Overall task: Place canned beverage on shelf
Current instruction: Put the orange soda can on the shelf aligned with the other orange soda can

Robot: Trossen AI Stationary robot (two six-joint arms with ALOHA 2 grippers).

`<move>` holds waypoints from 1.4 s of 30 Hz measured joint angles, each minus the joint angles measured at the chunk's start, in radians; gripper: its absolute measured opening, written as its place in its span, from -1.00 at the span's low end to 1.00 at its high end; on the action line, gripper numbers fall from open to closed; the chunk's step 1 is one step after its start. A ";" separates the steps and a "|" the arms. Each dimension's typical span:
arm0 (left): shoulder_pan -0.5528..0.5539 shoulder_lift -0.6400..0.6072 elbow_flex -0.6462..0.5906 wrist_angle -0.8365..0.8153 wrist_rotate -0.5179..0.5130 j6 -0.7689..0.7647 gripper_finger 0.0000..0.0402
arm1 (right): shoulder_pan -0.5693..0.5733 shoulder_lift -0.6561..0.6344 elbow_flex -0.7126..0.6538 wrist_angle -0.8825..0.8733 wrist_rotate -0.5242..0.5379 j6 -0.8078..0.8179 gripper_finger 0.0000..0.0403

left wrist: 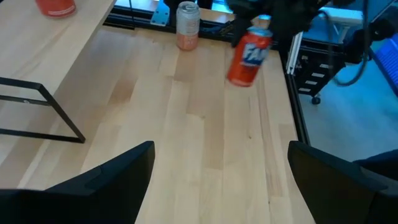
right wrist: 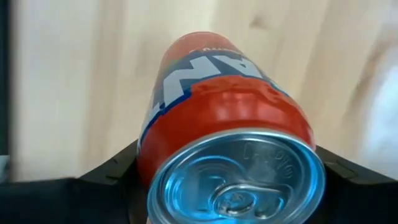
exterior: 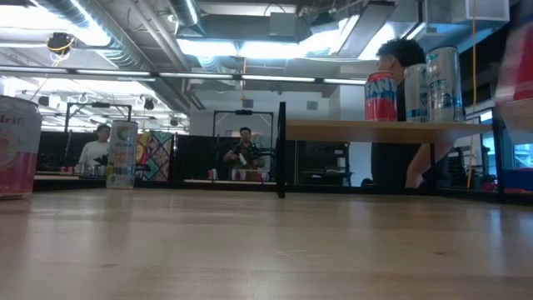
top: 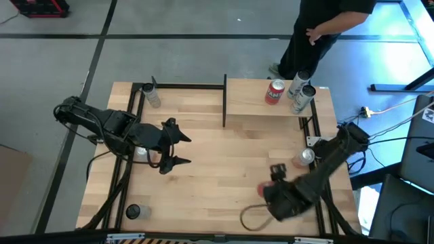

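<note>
A person (top: 324, 30) in dark clothing stands on the floor just beyond the surface's (top: 217, 169) far edge, near its far right corner. Two more people (exterior: 244, 152) sit in the room behind. An orange cable (top: 393, 107) runs off the right edge.

The light-wood desk (top: 217, 163) fills the middle of the high view, framed by black rails. The shelf (top: 264, 112), a smaller light board on black posts, sits in its upper right part. On the shelf stand a red can (top: 274, 92) and, at its right end, two slim silver cans (top: 302, 99) close together. Directly on the desk stand a pale can (top: 152, 95) at upper left, a dark-topped can (top: 137, 212) at lower left, and a pinkish can (top: 304, 158) at the right edge.
</note>
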State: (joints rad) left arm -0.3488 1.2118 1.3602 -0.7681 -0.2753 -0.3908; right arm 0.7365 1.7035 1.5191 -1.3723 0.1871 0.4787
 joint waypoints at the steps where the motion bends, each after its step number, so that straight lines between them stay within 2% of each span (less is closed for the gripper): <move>1: -0.001 0.000 0.000 0.000 0.000 0.000 0.78 | -0.032 0.000 -0.006 0.001 0.008 -0.048 0.35; 8: -0.015 0.000 0.000 0.001 -0.003 -0.003 0.78 | -0.213 0.000 -0.079 0.040 -0.005 -0.344 0.35; 12: -0.017 0.000 0.000 0.012 -0.001 -0.003 0.78 | -0.296 0.000 -0.120 0.125 -0.043 -0.460 0.35; 16: -0.018 0.000 0.000 0.021 -0.002 -0.003 0.78 | -0.353 0.000 -0.147 0.190 -0.052 -0.539 0.35; 23: -0.018 0.006 0.000 0.023 -0.002 -0.002 0.78 | -0.420 0.020 -0.188 0.192 -0.076 -0.604 0.35; 32: -0.018 0.013 0.000 0.031 -0.004 0.005 0.78 | -0.430 0.039 -0.226 0.226 -0.074 -0.678 0.36; 38: -0.013 0.013 0.000 0.035 -0.004 0.008 0.78 | -0.430 0.041 -0.231 0.258 -0.049 -0.678 0.86; 40: -0.013 0.013 0.000 0.041 -0.004 0.008 0.78 | -0.430 0.040 -0.228 0.250 -0.048 -0.679 0.92; 42: -0.013 0.013 0.000 0.042 -0.004 0.008 0.78 | -0.430 0.041 -0.213 0.225 -0.049 -0.686 0.89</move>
State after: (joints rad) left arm -0.3622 1.2247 1.3605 -0.7259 -0.2798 -0.3828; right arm 0.3069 1.7442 1.3066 -1.1470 0.1385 -0.2073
